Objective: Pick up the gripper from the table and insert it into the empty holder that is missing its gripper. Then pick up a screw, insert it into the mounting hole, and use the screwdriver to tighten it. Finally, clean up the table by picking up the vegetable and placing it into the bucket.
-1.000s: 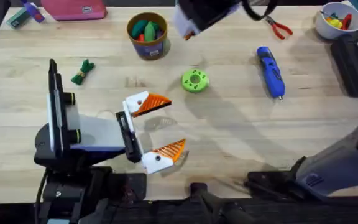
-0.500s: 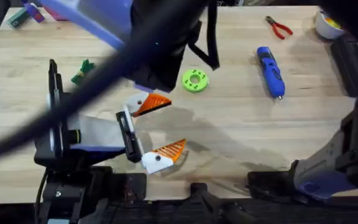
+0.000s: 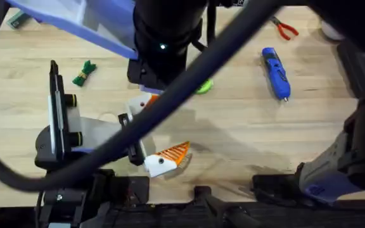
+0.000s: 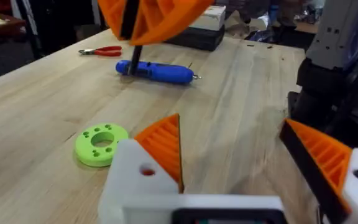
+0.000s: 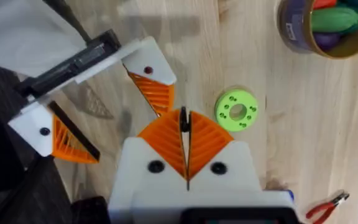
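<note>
Two orange pads of my right tool (image 5: 184, 115) are pressed together. A thin dark sliver sits at their seam, and I cannot tell whether it is something pinched or only the gap. My left tool (image 4: 229, 124) lies low over the table (image 3: 246, 133) with its fingers wide apart. Each of its white mounts carries an orange wedge. The nearest holder (image 5: 146, 62) has its gripper wedge (image 5: 157, 93) directly below my right tool, so I judge the insertion done and the screw step next.

The main risk is a collision. My right tool hangs close over that wedge, and a careless descent could knock it loose or jam pad against pad. The cause would be poor sight, because my right arm rises under the overhead camera as a dark blur and its cable crosses the left tool.

The green ring (image 5: 236, 111) lies just beside the wedge. The screwdriver (image 3: 275, 73) is well apart on the right side of the table. The vegetable (image 3: 84, 73) lies on the left side of the table.

The right wrist view shows the bucket (image 5: 319, 28) with toys inside and a reddish dot in the holder's hole. The left wrist view gives the side angle, with my right tool (image 4: 154, 18) above the screwdriver (image 4: 157, 71) lying flat beyond the ring (image 4: 101, 144).
</note>
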{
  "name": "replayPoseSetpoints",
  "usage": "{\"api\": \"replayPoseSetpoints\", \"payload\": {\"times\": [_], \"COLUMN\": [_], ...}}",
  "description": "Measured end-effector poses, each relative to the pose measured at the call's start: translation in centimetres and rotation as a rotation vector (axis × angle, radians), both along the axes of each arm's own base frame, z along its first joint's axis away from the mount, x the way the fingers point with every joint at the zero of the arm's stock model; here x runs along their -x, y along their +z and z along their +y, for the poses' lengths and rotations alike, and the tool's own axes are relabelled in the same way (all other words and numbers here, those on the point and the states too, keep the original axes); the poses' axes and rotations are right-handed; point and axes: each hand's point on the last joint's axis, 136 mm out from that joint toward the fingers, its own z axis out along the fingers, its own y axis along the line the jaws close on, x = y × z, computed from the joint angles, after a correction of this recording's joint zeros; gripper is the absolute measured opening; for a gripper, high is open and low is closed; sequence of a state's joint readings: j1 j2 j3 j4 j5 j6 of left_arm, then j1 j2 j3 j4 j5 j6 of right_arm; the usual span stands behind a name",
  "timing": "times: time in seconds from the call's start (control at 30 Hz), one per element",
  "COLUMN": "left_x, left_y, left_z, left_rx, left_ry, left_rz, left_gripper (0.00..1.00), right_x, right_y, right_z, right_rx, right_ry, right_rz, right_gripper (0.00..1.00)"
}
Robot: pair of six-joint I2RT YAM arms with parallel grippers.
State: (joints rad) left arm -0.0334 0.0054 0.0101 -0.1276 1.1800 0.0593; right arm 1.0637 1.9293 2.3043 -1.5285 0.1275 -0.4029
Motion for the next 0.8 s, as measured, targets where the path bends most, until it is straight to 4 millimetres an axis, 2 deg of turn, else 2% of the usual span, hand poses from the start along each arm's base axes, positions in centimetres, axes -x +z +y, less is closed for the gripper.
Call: {"api": "replayPoseSetpoints", "payload": {"times": [0.37,0.63,0.8], "left_x": [0.0,0.0,0.0], "left_y": [0.0,0.0,0.0], "left_z": [0.0,0.0,0.0], "left_rx": [0.0,0.0,0.0], "left_ry": [-0.002,-0.002,-0.002], "left_rz": [0.0,0.0,0.0], "left_gripper": [0.987,0.987,0.987], "right_x": [1.2,1.1,1.1], "right_y": [-0.3,-0.4,-1.4], "right_z": [0.9,1.5,1.9], "right_rx": [-0.012,-0.029,-0.012], "right_ry": [0.164,0.188,0.2], "right_rz": [0.036,0.034,0.056], "right_gripper": [0.006,0.006,0.006]}}
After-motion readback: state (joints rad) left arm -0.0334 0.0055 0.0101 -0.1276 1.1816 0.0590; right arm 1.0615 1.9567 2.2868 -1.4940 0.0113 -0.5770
